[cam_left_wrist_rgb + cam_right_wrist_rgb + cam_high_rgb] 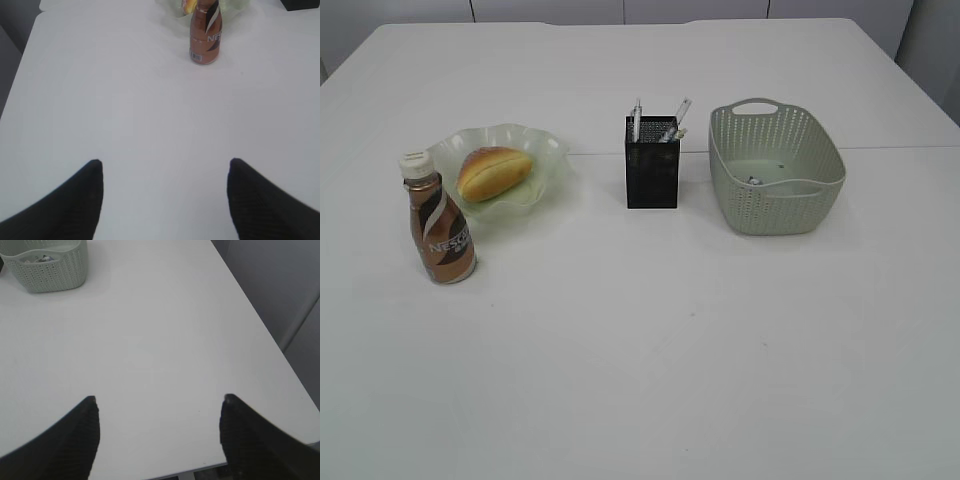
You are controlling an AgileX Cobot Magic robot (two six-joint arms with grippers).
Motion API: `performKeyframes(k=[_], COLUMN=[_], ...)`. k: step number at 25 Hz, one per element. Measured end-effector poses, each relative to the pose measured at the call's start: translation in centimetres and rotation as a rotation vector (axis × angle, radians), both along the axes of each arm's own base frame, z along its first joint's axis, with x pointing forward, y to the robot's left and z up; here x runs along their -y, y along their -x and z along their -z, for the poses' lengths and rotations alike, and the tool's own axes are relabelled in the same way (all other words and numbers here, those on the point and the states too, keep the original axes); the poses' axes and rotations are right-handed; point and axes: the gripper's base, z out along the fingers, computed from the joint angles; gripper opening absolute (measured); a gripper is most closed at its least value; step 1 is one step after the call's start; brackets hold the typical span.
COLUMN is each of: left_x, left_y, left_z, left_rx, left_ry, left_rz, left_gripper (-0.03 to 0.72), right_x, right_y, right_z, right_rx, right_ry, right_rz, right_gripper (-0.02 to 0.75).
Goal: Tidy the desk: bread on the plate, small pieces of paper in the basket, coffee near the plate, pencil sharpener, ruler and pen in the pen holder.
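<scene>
The golden bread (494, 171) lies in the wavy pale green plate (546, 152). Just in front and to the left stands the Nescafe coffee (438, 222), upright. A black mesh pen holder (652, 168) holds a pen (637, 120) and the clear ruler (678, 116); the pencil sharpener cannot be made out. Small pieces of paper (757, 180) lie in the sage-green basket (777, 170). Neither arm shows in the exterior view. My left gripper (165, 164) hangs open over bare desk, well short of the coffee (205, 39). My right gripper (159, 400) is open near the desk's right front corner.
The white desk (650, 340) stretches wide in front of the objects. In the right wrist view its right edge (260, 325) runs close by, with grey floor beyond, and the basket (49, 265) sits far off at upper left.
</scene>
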Motion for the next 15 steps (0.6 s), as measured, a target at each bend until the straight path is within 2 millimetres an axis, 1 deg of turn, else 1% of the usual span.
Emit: performKeyframes(k=[15], left_x=[0.0], left_y=[0.0], left_z=[0.0], left_rx=[0.0], left_ry=[0.0], left_rz=[-0.002], left_gripper=[0.56], right_x=[0.02], right_y=[-0.03], right_z=[0.0], right_rx=[0.0], right_ry=[0.0], right_rz=[-0.017], right_gripper=[0.581])
